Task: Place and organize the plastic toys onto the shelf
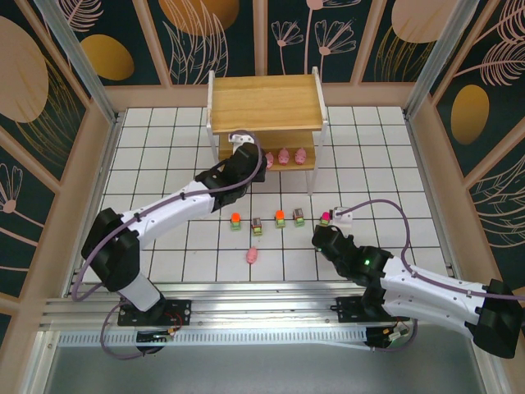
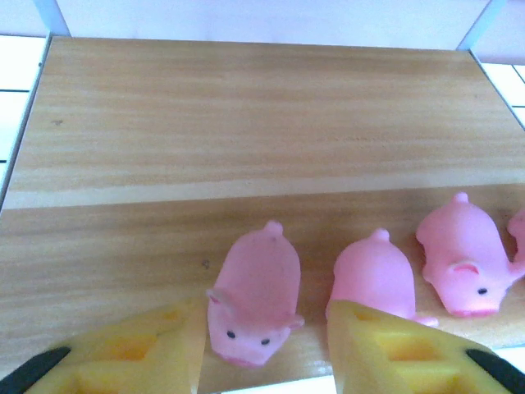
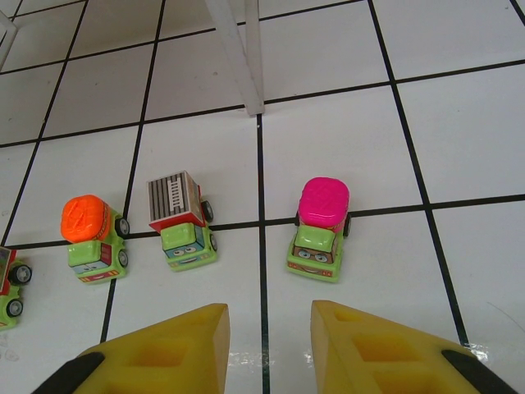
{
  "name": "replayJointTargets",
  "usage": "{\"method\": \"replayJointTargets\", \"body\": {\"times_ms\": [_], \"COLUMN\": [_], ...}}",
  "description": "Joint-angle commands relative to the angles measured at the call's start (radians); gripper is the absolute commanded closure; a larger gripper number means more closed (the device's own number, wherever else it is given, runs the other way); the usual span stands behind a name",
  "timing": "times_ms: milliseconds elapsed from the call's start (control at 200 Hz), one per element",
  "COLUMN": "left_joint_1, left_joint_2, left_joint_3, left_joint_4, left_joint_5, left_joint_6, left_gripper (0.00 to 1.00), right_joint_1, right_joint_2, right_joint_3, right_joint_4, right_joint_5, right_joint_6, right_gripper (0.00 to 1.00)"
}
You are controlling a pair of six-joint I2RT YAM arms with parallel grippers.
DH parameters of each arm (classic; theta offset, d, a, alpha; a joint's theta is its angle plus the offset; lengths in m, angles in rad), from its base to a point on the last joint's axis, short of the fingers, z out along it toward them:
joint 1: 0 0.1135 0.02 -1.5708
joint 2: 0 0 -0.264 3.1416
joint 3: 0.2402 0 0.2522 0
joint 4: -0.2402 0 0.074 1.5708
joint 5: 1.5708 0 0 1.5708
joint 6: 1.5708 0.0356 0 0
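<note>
Rightmost pig (image 2: 518,234) in L-wrist view & leftmost vehicle (image 3: 8,289) in R-wrist view cropped by edge

The white-and-black left arm (image 1: 176,205) is stretching forward and to the right from its base, sharply bent at the elbow. At its tip the left gripper (image 2: 267,320) is pointing ahead and slightly down, its blocky yellow fingers (image 2: 139,349) standing wide apart. The white-and-black right arm (image 1: 426,287) is folding back on itself, with its elbow out to the right and its forearm reaching left and forward. The right gripper (image 3: 269,320) is tilting downward, its yellow fingers (image 3: 381,349) also spread apart.
</note>
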Motion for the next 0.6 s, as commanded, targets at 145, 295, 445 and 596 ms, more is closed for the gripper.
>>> {"method": "replayJointTargets", "body": {"times_ms": [145,295,445,596], "left_joint_1": [-0.037,-0.062,-0.087,-0.132], "left_joint_2": [-0.061,-0.104,-0.148,-0.177], "left_joint_3": [-0.023,-0.078,-0.135,-0.184], "left_joint_4": [-0.002,-0.005,-0.011,-0.022], "left_joint_5": [-0.042,-0.059,-0.073,-0.102], "left_joint_6": [-0.005,-0.031,-0.051,-0.06], "left_gripper": [0.56,0.56,0.56,0.55], "right_joint_1": [0.009,0.012,0.013,0.016], "right_joint_2": [-0.011,-0.011,-0.011,-0.011], "right_joint_3": [-0.014,-0.014,-0.014,-0.013], "right_joint_4": [0.001,0.001,0.001,0.003], "right_joint_5": [0.043,0.044,0.045,0.045], "right_joint_6": [0.022,0.021,0.021,0.021], "right_gripper": [0.68,0.68,0.68,0.68]}}
